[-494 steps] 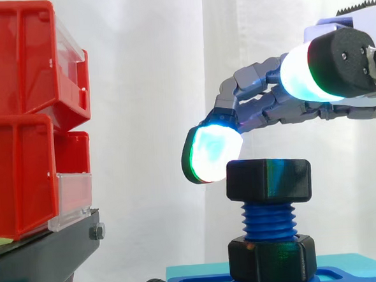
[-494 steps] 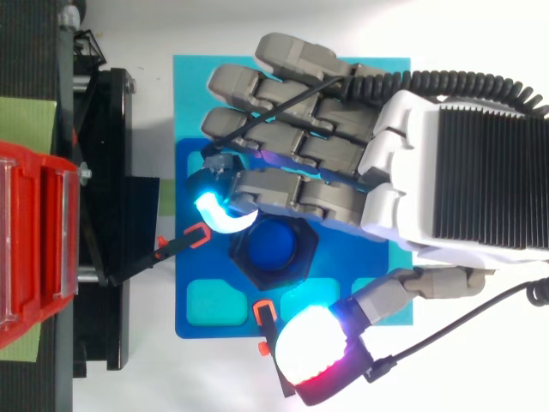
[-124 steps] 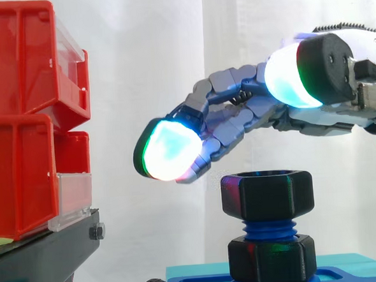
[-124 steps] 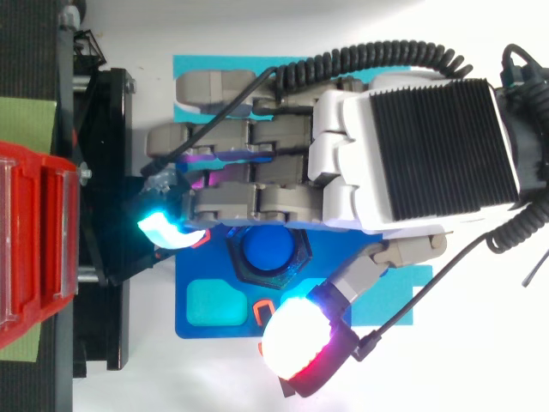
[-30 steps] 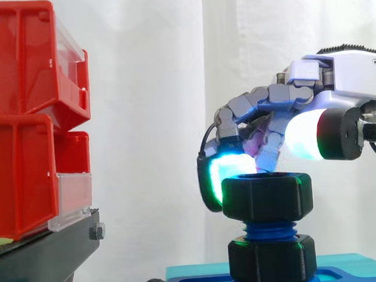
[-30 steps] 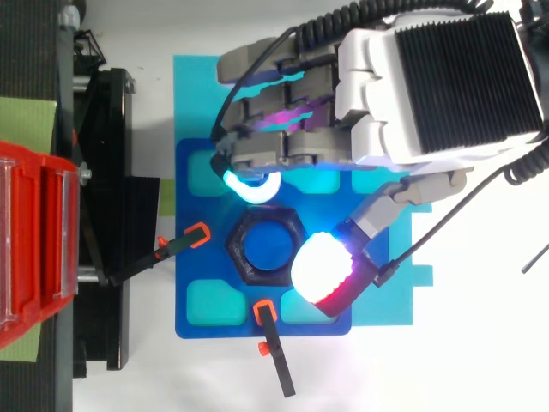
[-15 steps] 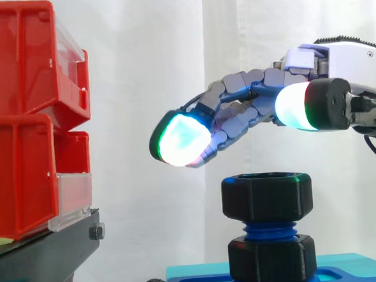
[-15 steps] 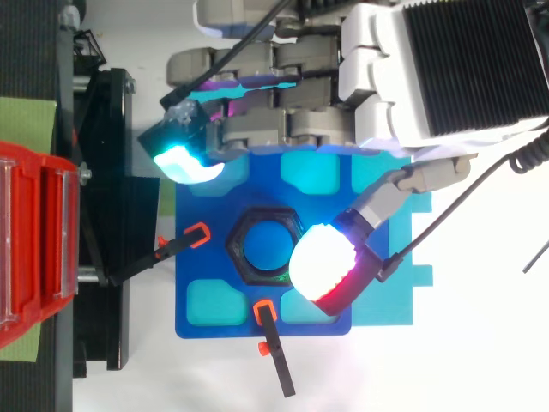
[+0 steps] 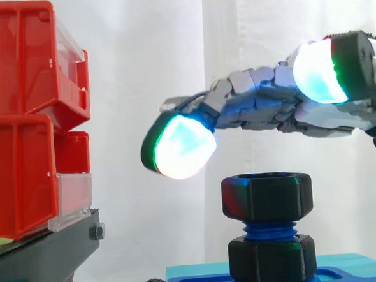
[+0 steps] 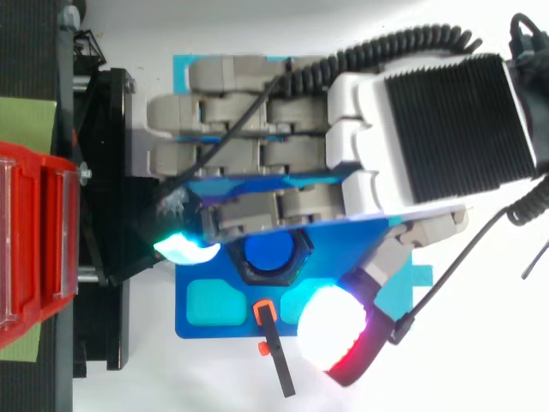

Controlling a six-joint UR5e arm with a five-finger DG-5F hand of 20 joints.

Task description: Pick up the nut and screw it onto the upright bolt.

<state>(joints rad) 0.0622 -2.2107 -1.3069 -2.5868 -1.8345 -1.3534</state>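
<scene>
Sitting on the upper threads of the upright blue bolt (image 9: 269, 229), the black nut (image 9: 267, 197) looks partly screwed on. Just above, the hand (image 9: 256, 101) hovers with fingers stretched out and empty. The next move likely calls for lowering, gripping the nut and turning. From above, the hand hides part of the nut.

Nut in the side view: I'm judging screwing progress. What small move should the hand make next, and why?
Probably lower and curl round the nut to turn it down: the open hand hovers above it, and blue bolt thread shows beneath.
</scene>
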